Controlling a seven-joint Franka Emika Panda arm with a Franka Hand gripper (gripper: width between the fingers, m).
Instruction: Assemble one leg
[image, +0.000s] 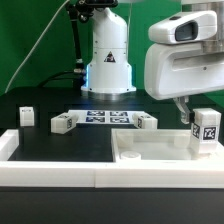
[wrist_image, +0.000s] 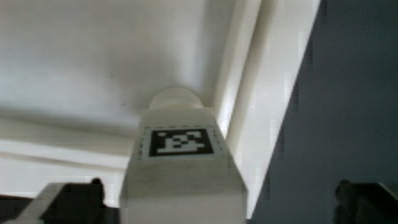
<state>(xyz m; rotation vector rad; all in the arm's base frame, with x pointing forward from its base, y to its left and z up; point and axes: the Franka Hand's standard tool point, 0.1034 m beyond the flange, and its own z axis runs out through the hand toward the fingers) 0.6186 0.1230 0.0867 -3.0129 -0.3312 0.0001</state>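
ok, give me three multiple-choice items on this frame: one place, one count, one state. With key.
1. Where is the leg nearest the gripper?
A. at the exterior view's far left
B. in the middle of that view
C. at the white panel's end on the exterior view's right

2. How many legs show in the exterior view?
A. four
B. two
C. six

3. How do the gripper's fingers stand in the wrist view?
A. closed together, nothing between
B. apart, with the leg between them
C. out of frame

Key:
1 C: the tagged leg sits at that end of the panel, just below the gripper.
2 A: besides that one, three other legs rest on the black table.
3 B: dark fingers flank the leg, with a clear gap on one side.
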